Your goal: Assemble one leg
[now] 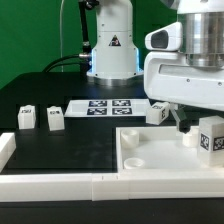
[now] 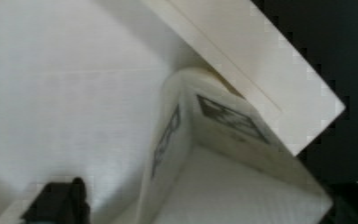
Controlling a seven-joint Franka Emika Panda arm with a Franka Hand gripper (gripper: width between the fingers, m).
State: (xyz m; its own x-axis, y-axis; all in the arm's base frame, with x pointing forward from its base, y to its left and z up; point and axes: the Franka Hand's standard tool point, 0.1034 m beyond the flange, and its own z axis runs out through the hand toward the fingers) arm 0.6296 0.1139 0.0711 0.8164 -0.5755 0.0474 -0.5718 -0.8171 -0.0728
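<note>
While the arm (image 1: 185, 60) fills the upper part of the exterior view's right side, its gripper (image 1: 183, 124) reaches down over the big white tray (image 1: 150, 158) near the front. One leg (image 1: 212, 138) stands on the tray at the exterior view's right edge, tag facing forward, just beside the gripper; whether the fingers touch it cannot be told. Another leg (image 1: 156, 112) sits behind the tray, and two more (image 1: 27, 118) (image 1: 54, 120) stand apart on the black table (image 1: 60, 145) toward the exterior view's left. A marker board (image 1: 108, 105) lies flat farther back. White border bars (image 1: 50, 185) run along the front.

Seen from the wrist, a tagged leg (image 2: 211, 140) lies very close, tilted, against a white surface (image 2: 69, 90). One dark fingertip (image 2: 55, 200) shows beside it, and the gripper is open.
</note>
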